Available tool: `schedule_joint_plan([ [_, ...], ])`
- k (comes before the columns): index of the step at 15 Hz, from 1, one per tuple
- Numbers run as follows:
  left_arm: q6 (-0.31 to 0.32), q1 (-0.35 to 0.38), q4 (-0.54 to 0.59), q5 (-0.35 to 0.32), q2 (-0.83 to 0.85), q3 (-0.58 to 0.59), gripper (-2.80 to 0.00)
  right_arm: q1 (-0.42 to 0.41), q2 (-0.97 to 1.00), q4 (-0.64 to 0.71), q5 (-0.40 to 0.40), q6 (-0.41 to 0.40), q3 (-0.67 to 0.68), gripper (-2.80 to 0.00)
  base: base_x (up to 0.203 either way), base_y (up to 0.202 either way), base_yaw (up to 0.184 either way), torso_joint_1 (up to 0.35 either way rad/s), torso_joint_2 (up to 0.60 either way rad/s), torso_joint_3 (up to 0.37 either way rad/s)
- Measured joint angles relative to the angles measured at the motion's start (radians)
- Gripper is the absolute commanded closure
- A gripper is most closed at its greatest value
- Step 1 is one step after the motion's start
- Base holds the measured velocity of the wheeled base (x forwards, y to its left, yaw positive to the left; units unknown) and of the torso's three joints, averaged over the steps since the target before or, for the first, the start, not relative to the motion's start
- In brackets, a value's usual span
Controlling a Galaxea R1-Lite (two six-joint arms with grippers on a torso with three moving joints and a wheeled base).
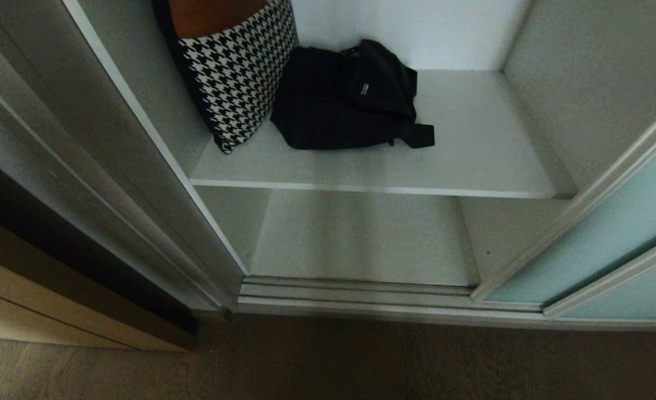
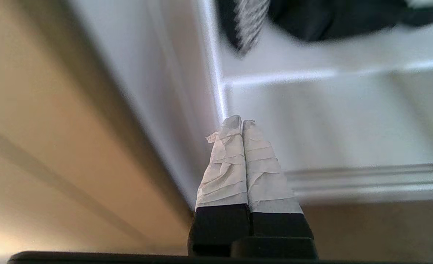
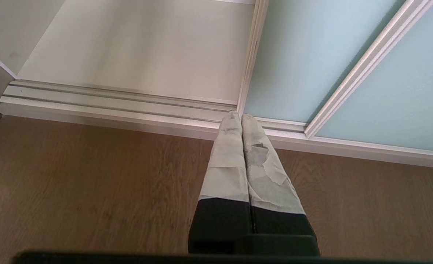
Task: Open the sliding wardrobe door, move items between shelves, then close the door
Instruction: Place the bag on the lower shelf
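Observation:
The wardrobe stands open. Its pale teal sliding door [image 1: 611,233] [image 3: 312,47] is pushed to the right. On the upper grey shelf [image 1: 472,150] lies a black fabric bag [image 1: 344,100] [image 2: 334,18]. A houndstooth piece with an orange-brown top [image 1: 233,66] [image 2: 249,22] leans beside it at the left wall. The lower shelf [image 1: 361,239] [image 3: 146,47] is bare. My left gripper [image 2: 242,123] is shut and empty, in front of the wardrobe's left post, below the upper shelf. My right gripper [image 3: 237,116] is shut and empty above the floor near the door track. Neither arm shows in the head view.
A tan wooden panel [image 1: 39,300] [image 2: 36,128] stands left of the wardrobe. The silver floor track [image 1: 361,300] [image 3: 110,102] runs along the opening. Brown wood floor [image 1: 328,366] [image 3: 73,183] lies in front.

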Motion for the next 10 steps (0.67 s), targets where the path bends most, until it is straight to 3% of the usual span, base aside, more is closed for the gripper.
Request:
schedule_joint_plan([
  [5, 0.038, -0.001, -0.046, -0.187, 0.307, -0.257, 0.0, 0.0, 0.0, 0.0, 0.001, 0.0, 0.0, 0.0, 0.0, 0.0, 0.0, 0.0, 0.0, 0.0],
  [8, 0.052, -0.024, -0.07, -0.243, 0.445, -0.36, 0.0, 0.0, 0.0, 0.0, 0.0, 0.0, 0.0, 0.0, 0.0, 0.0, 0.0, 0.0, 0.0, 0.0],
  [10, 0.053, -0.089, -0.071, -0.26, 0.518, -0.417, 0.0, 0.0, 0.0, 0.0, 0.0, 0.0, 0.0, 0.0, 0.0, 0.0, 0.0, 0.0, 0.0, 0.0],
])
